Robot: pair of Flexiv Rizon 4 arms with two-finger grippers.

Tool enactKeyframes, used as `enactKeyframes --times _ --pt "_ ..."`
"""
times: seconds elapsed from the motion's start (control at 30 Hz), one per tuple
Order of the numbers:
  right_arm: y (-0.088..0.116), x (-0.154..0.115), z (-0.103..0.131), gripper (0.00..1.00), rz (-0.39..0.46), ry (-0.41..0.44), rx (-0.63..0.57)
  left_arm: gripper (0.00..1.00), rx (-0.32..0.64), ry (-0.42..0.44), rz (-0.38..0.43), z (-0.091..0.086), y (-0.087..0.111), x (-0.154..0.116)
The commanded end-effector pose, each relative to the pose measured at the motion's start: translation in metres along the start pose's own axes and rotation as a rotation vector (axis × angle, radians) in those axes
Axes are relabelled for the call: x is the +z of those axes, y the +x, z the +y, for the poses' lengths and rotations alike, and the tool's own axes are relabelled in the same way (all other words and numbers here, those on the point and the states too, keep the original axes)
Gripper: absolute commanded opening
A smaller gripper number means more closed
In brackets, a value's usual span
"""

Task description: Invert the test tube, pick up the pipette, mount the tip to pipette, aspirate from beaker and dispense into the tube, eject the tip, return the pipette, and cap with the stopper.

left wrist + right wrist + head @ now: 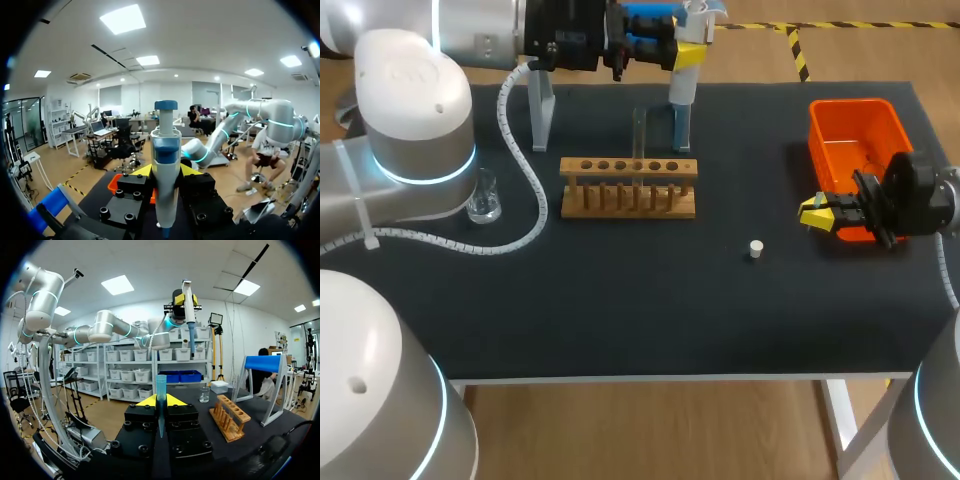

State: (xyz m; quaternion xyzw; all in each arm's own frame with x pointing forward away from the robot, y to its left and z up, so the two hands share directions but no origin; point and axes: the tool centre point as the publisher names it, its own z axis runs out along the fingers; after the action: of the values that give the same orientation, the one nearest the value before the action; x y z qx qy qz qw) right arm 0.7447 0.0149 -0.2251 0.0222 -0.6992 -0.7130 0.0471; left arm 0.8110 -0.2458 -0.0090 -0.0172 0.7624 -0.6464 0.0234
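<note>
1. Head camera: above and behind, looking down on the whole table [620,320].
2. Left wrist camera: close behind the left gripper [166,171] holding the pipette [165,145], high at the far side, facing right.
3. Right wrist camera: close behind the right gripper [160,401] holding the tip [160,387], low at the right, facing left; it shares the rack [229,416] and the pipette with the head view.

Left gripper [688,52] behind rack [628,186], holding pipette [682,92] upright. Right gripper [817,212] at bin [850,135]. Stopper [756,249] loose on table [620,310]; beaker [483,198] at left; tube [640,132] perhaps in rack
</note>
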Motion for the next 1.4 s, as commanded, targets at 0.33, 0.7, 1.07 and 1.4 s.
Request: enactKeyframes --times 0.33,0.7,1.07,1.4 --pt "0.0 -0.001 0.0 0.0 0.001 0.0 -0.001 0.0 0.0 0.001 0.0 0.0 0.0 0.0" --pt "-0.022 0.039 0.002 0.0 0.036 -0.011 -0.009 0.0 0.0 0.001 0.0 0.0 0.0 0.0" --pt "-0.041 0.074 0.004 0.0 0.053 0.002 -0.03 0.0 0.0 0.001 0.0 0.0 0.0 0.0" --pt "-0.047 0.109 0.013 0.0 0.078 -0.007 -0.048 0.0 0.0 0.001 0.0 0.0 0.0 0.0"
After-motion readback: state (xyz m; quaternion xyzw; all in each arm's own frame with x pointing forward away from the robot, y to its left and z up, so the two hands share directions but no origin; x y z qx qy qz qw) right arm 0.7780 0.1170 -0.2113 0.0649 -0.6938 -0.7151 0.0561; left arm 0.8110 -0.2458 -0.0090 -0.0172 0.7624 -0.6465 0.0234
